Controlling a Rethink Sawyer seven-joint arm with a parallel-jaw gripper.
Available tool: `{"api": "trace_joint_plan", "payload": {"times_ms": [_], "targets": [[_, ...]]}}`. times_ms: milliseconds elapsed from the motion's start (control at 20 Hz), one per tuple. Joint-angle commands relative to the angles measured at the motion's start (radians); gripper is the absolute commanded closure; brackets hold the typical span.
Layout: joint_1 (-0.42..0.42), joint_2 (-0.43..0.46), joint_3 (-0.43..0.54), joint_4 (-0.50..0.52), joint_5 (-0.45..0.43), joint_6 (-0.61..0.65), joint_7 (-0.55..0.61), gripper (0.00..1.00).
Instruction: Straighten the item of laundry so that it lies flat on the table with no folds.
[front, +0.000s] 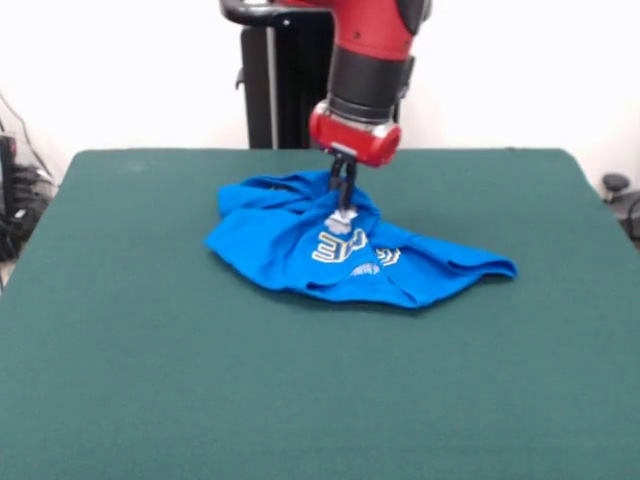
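T-shirt (300, 245): we see it crumpled, many folds, lettering only partly visible, lying on the table (150, 350) toward its far middle | gripper (343, 215): it stands upright on the shirt's middle, fingers close together, seeming to pinch a little cloth | arm (370, 60): red, directly above the shirt

Green table (150, 350): crumpled blue T-shirt (290, 245) (folds throughout) on it.
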Motion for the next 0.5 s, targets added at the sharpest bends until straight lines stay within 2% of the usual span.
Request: {"api": "trace_joint_plan", "payload": {"times_ms": [50,250,500], "targets": [[0.064,0.095,-0.082,0.026,0.072,-0.052,0.162,1.0],[0.067,0.191,-0.22,-0.079,0.063,-0.112,0.121,1.0],[0.033,0.255,-0.274,-0.142,0.053,-0.178,0.081,1.0]]}}
